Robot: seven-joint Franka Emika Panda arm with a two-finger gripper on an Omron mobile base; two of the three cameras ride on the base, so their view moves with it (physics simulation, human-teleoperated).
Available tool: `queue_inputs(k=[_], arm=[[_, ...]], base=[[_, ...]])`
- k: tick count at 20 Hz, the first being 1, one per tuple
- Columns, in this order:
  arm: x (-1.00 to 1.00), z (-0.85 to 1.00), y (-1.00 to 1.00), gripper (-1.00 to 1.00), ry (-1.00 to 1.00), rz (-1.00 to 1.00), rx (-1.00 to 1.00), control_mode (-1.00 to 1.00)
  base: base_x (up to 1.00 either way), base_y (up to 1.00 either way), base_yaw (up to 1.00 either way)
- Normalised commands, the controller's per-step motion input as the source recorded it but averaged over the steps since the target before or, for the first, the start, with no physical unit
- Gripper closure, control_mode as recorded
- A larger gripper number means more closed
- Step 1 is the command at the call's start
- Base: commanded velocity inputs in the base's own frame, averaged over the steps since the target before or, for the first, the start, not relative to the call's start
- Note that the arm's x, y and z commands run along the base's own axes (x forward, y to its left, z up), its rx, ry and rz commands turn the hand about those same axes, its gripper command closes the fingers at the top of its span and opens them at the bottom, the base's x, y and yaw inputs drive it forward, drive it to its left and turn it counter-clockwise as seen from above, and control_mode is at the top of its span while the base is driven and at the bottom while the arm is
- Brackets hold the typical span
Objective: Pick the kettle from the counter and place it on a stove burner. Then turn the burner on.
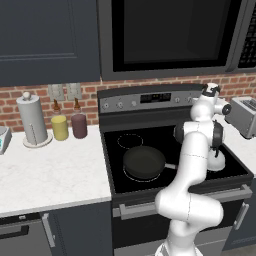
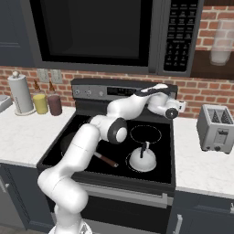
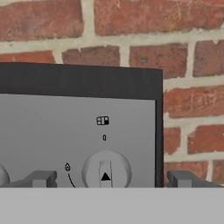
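The kettle [image 2: 142, 159] sits on the front right stove burner [image 2: 130, 168] of the black cooktop, low and well apart from the end effector [image 3: 109, 178], which is raised at the rear control panel with its fingers spread wide and empty either side of a round knob [image 3: 106, 171]; a dark frying pan [image 1: 144, 162] lies empty on the front left burner. The white surface [image 1: 50, 175] left of the stove carries a paper towel roll [image 1: 32, 120] and two jars, a toaster [image 2: 215, 128] stands on the right, and a brick wall [image 3: 192, 57] runs behind.

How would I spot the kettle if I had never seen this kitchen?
Find the black glass cooktop under the microwave. The kettle stands on its front right burner, small, rounded and silvery-white with a dark knob. The frying pan beside it is flat and dark.
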Motion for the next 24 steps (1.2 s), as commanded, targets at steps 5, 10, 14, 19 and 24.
queue_inputs(k=[5, 10, 14, 19, 24], arm=[[0.01, 0.00, 0.00, -1.00, 0.00, 0.00, 0.00, -1.00], [0.05, 0.00, 0.00, -1.00, 0.00, 0.00, 0.00, -1.00], [0.04, 0.00, 0.00, -1.00, 0.00, 0.00, 0.00, -1.00], [0.00, 0.00, 0.00, 1.00, 0.00, 0.00, 0.00, -1.00], [0.00, 0.00, 0.00, 1.00, 0.00, 0.00, 0.00, -1.00]], base=[[0.00, 0.00, 0.00], [0.00, 0.00, 0.00], [0.00, 0.00, 0.00], [0.00, 0.00, 0.00], [0.00, 0.00, 0.00]])
